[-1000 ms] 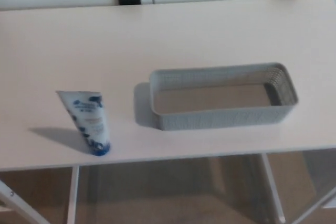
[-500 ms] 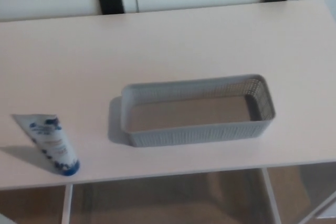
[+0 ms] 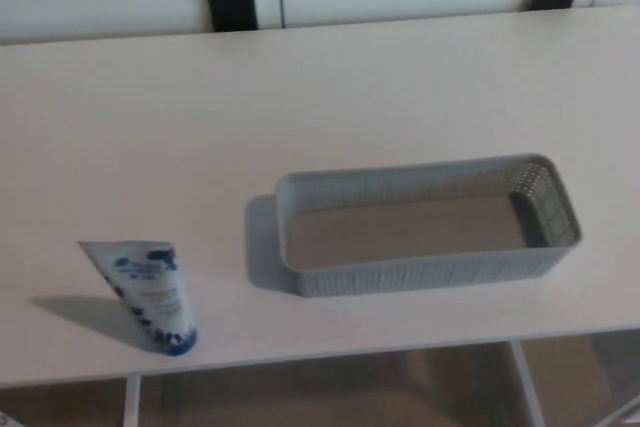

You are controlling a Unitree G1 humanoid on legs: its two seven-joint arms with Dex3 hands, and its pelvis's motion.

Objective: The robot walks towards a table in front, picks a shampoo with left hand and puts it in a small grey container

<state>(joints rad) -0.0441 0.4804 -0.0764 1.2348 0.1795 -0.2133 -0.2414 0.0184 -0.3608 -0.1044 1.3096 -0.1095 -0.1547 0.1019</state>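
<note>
A white shampoo tube (image 3: 146, 293) with blue print and a blue cap stands cap-down near the table's front edge at the left. To its right lies a small grey perforated container (image 3: 424, 270), long and shallow, with nothing inside it. A hand's width of bare tabletop separates the two. Neither of my hands nor any part of my arms shows in the head view.
The pale table (image 3: 320, 97) fills most of the view; its front edge runs along the bottom, with white legs and floor below. Two black brackets (image 3: 232, 7) sit against the white wall behind the far edge.
The whole picture has shifted, so the camera moved; the tube and container appear lower and further right than half a second ago. The objects keep their places relative to each other.
</note>
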